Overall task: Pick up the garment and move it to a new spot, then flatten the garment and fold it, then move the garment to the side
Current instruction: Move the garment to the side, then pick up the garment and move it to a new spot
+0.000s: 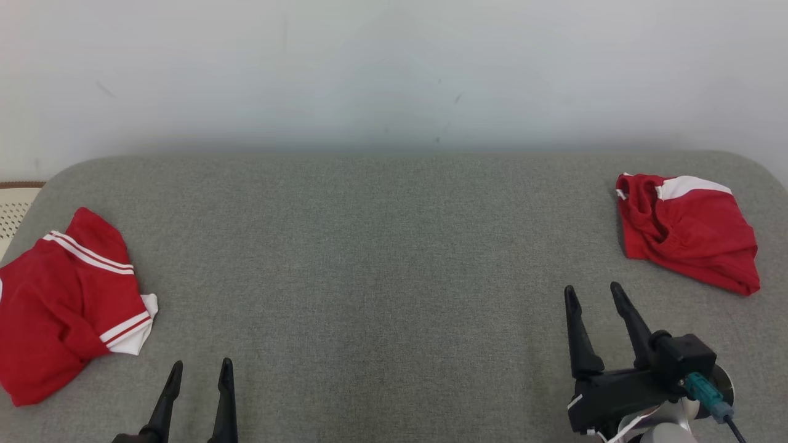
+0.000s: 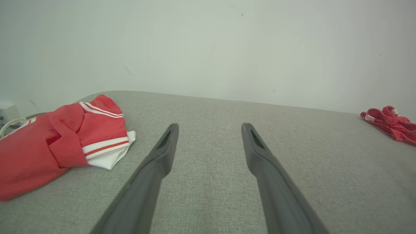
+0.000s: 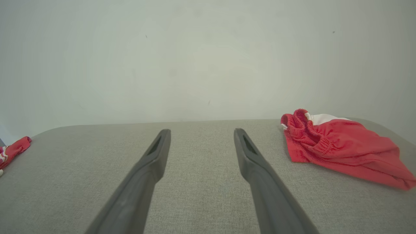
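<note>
Garment (image 1: 686,237), red with a white panel, is seen bunched at the upper right of the head view, on the grey padded surface (image 1: 381,258). It is judged to be the piece to pick up, since it is unflattened and lies nearest the right gripper (image 1: 592,288), which is held below it with fingers spread and nothing between them. The left gripper (image 1: 202,364), at the lower left, is likewise spread and empty. A second red garment (image 1: 61,307), white-striped, is laid at the left edge, apparently set aside. A pale perforated object (image 1: 11,212) at the far left may be a basket; its contents cannot be made out.
</note>
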